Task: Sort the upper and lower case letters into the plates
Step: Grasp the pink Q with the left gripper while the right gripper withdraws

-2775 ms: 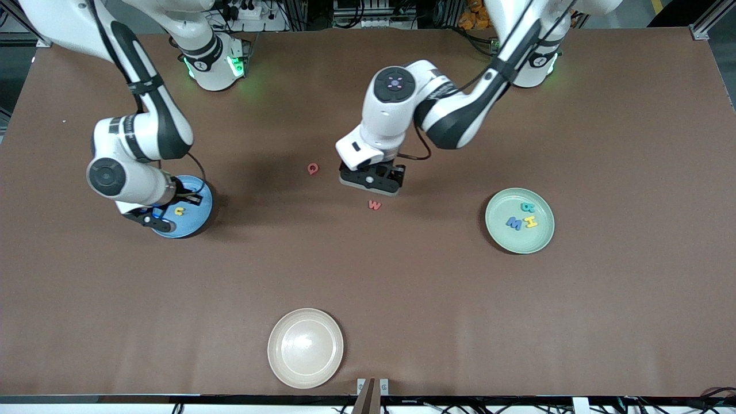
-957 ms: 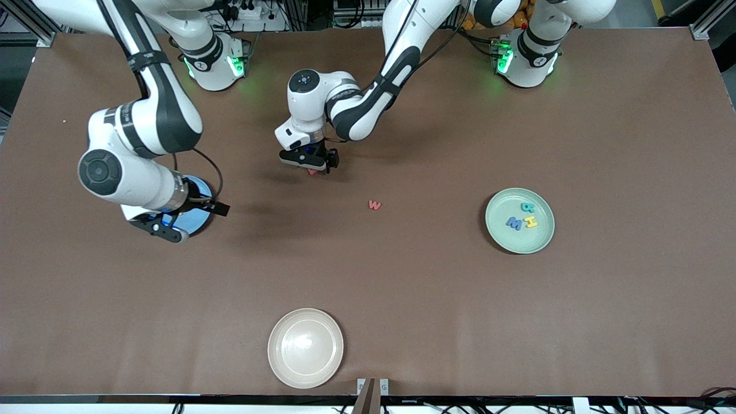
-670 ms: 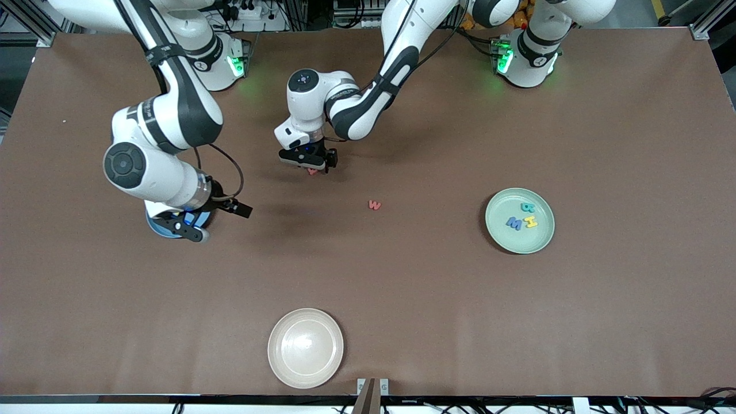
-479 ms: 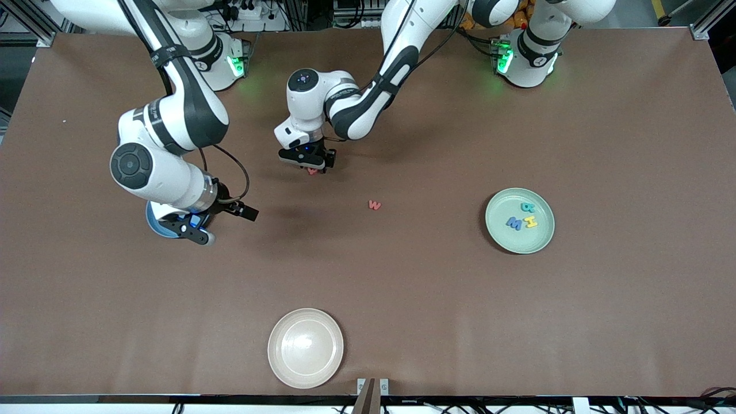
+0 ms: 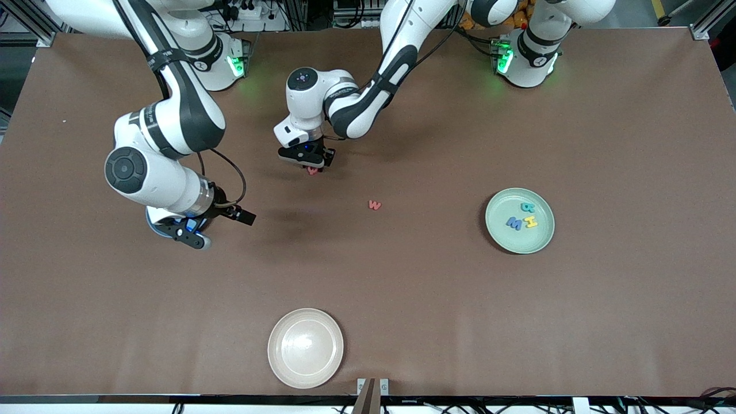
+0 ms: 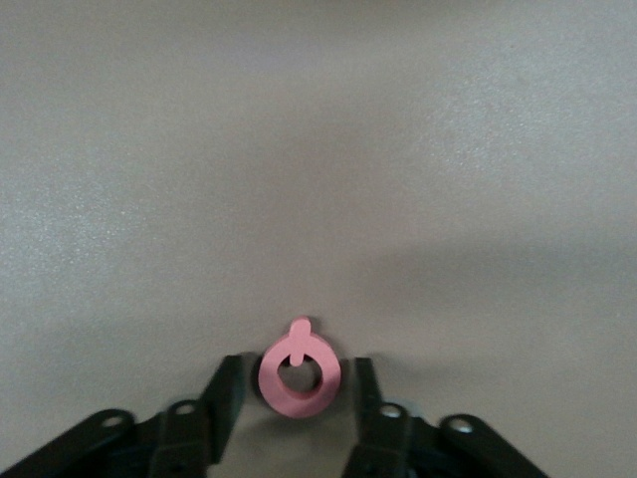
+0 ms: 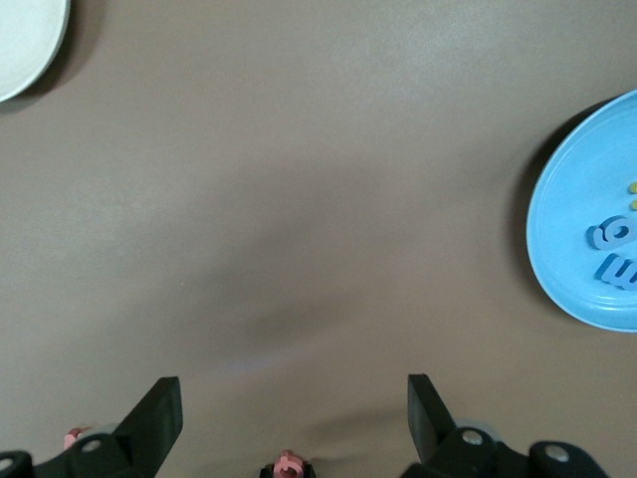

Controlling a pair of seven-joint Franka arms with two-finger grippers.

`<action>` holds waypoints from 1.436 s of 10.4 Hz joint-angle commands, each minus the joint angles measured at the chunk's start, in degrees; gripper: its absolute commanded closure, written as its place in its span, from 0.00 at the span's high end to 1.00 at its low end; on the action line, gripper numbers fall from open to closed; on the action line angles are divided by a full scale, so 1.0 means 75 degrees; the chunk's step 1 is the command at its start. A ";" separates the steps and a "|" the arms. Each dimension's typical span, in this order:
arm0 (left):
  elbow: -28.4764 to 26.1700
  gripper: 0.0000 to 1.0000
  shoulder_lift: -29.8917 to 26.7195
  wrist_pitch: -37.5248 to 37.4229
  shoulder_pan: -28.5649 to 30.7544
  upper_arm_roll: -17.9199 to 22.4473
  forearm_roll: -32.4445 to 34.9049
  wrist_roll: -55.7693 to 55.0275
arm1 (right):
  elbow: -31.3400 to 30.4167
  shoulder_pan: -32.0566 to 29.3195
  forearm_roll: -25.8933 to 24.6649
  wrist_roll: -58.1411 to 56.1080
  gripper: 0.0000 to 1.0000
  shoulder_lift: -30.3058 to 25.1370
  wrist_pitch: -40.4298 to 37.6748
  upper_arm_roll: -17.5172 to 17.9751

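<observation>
My left gripper (image 5: pixel 306 161) is low on the table, its open fingers straddling a pink-red letter Q (image 5: pixel 312 170) with a thin gap on each side; the left wrist view shows the gripper (image 6: pixel 297 368) and the Q (image 6: pixel 299 390). A red w (image 5: pixel 374 204) lies on the table nearer the front camera. My right gripper (image 5: pixel 218 228) is open and empty above the table beside the sky-blue plate (image 5: pixel 153 222), which the arm mostly hides. The right wrist view shows this plate (image 7: pixel 567 214) holding blue letters (image 7: pixel 609 249). The mint-green plate (image 5: pixel 500 207) holds a teal letter (image 5: pixel 527 207), a blue M (image 5: pixel 514 223) and a yellow H (image 5: pixel 531 221).
A cream-beige plate (image 5: pixel 305 348) sits near the table's front edge, and also shows in the right wrist view (image 7: pixel 20 40). Bare brown table lies between the plates. The left arm reaches across the table's middle toward the right arm's end.
My left gripper moved from near the w to the Q and has stayed there. My right gripper left the blue plate and swung out over the table beside it.
</observation>
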 commanded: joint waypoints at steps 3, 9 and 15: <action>0.0146 0.00 0.0122 0.0009 -0.0138 0.0243 -0.0344 -0.0087 | 0.0188 -0.0061 0.0139 -0.0012 1.00 0.0073 -0.0110 0.0040; -0.0241 0.00 -0.1597 -0.2084 0.0269 0.0594 -0.0321 0.0087 | 0.0352 -0.0061 0.0151 0.0046 1.00 0.0073 -0.0122 0.0040; -0.2918 0.00 -0.4339 -0.2850 0.2646 0.0501 -0.0333 0.2580 | 0.0469 -0.0294 0.0162 0.0058 1.00 0.0050 -0.0601 -0.0007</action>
